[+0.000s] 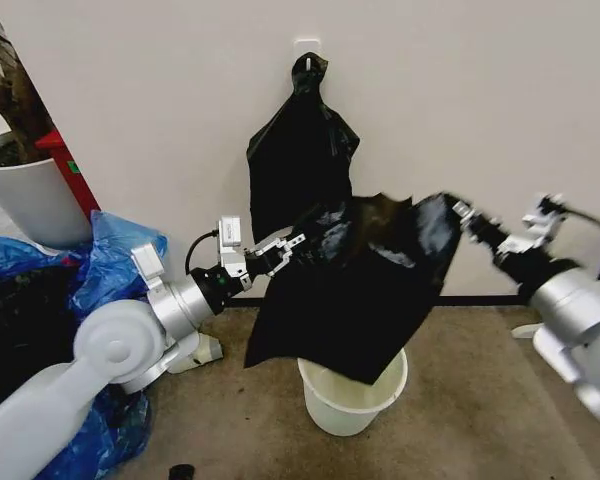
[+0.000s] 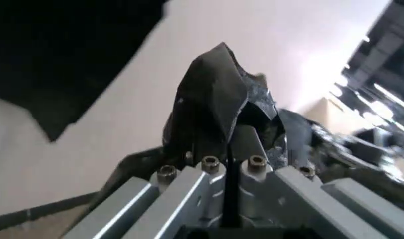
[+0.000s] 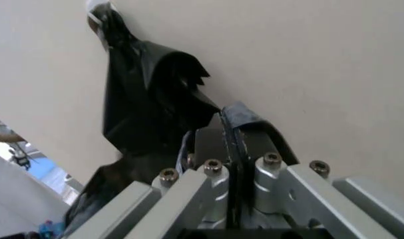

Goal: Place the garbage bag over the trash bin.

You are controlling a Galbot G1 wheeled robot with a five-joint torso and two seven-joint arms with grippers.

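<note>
Item 1: garbage bag (image 1: 355, 290), black and glossy, was stretched between 2 claws, its top edge running left to right and its body hanging down, lowest corner above the trash bin (image 1: 352, 400) on the floor. Left claw (image 1: 302, 241) was clamped on the bag's left upper corner; right claw (image 1: 458, 212) was clamped on the right upper corner. Bunch of black bags (image 1: 300, 145) hung on the wall behind.
</note>
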